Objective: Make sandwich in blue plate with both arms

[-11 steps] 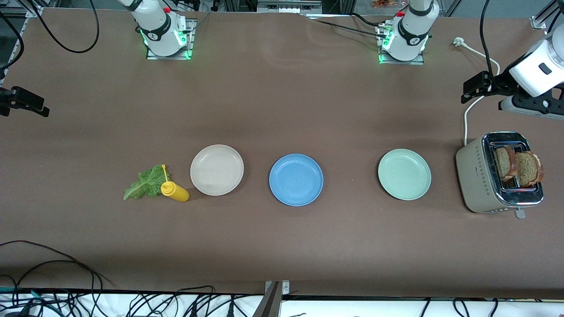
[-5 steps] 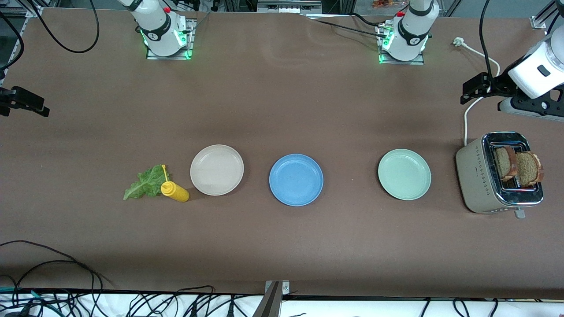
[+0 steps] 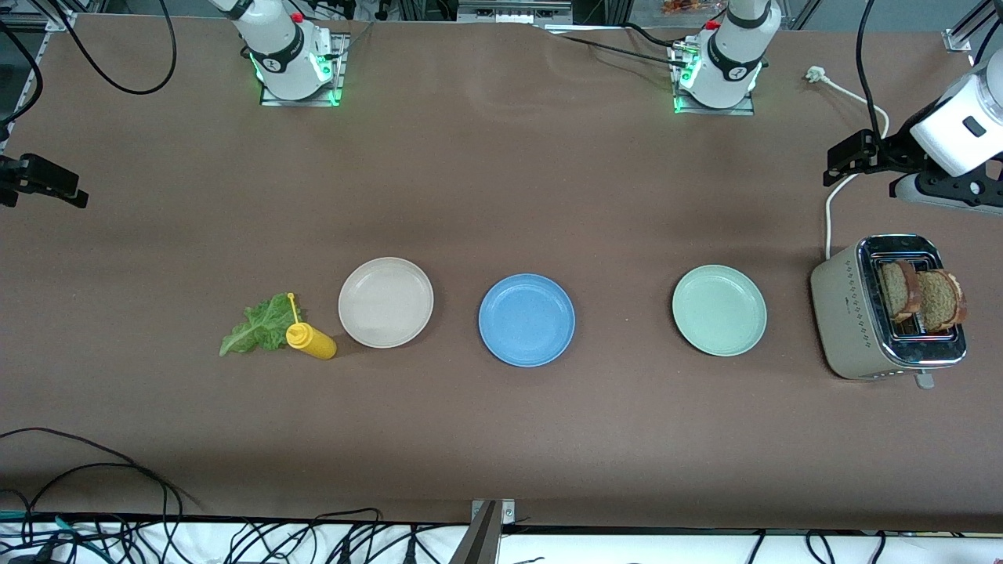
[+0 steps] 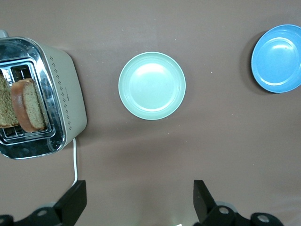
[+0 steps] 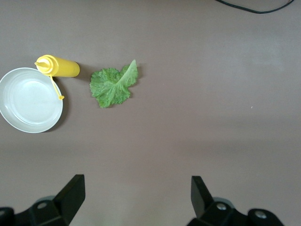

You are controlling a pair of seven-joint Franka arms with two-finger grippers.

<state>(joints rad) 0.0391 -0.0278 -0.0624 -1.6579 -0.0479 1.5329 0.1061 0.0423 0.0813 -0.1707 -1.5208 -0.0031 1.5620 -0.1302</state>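
Note:
The blue plate [image 3: 526, 319] lies bare in the middle of the table, between a cream plate and a mint plate; its edge also shows in the left wrist view [image 4: 278, 59]. Two brown bread slices [image 3: 899, 290] [image 3: 940, 300] stand in the toaster [image 3: 850, 313] at the left arm's end. A lettuce leaf [image 3: 258, 324] lies flat toward the right arm's end. My left gripper [image 3: 848, 160] [image 4: 139, 188] hangs open and holds nothing, high over the table beside the toaster. My right gripper [image 3: 47, 188] [image 5: 137, 183] is open too, high over the right arm's end.
A yellow squeeze bottle [image 3: 311, 341] lies between the lettuce and the cream plate [image 3: 385, 302]. The mint plate [image 3: 719, 310] sits between the blue plate and the toaster. The toaster's white cord [image 3: 842, 184] runs toward the arm bases. Cables hang along the table's edge nearest the front camera.
The left arm's hand has drifted slightly toward the left arm's end of the table. The right arm and everything on the table stayed put.

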